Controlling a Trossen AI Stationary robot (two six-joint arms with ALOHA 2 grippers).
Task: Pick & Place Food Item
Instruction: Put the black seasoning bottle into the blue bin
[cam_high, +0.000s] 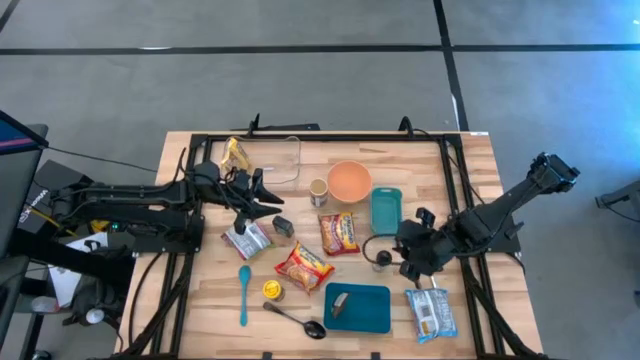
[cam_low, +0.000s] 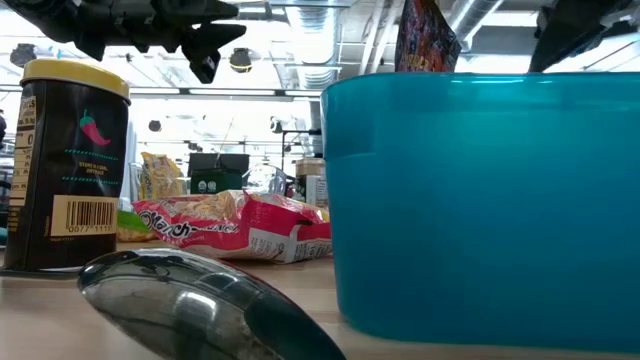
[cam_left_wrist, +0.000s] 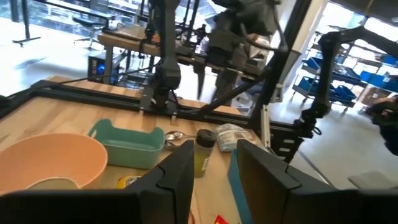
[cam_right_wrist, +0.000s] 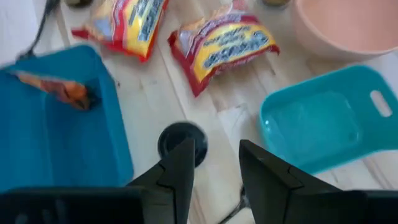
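Observation:
Two red-and-yellow noodle packs (cam_high: 338, 232) (cam_high: 303, 267) lie flat mid-table; both show in the right wrist view (cam_right_wrist: 222, 48) (cam_right_wrist: 124, 23). A silvery pack (cam_high: 247, 238) lies below my left gripper (cam_high: 268, 196), which is open and empty above the table, facing the orange bowl (cam_high: 349, 180). My right gripper (cam_high: 404, 252) is open and empty, hovering over a black-lidded jar (cam_right_wrist: 181, 142) between the blue tray (cam_high: 372, 310) and the teal tray (cam_high: 386, 210). A small brownish item (cam_right_wrist: 61, 89) lies in the blue tray. A white-and-blue pack (cam_high: 431, 313) lies near the right front.
A clear container (cam_high: 282, 158) and a yellow packet (cam_high: 235, 152) stand at the far left. A cup (cam_high: 318, 192), a dark small box (cam_high: 283, 226), a blue spoon (cam_high: 243, 293), a yellow-lidded jar (cam_high: 271, 290) and a metal spoon (cam_high: 297, 321) are scattered about. A black frame (cam_high: 320, 137) rims the table.

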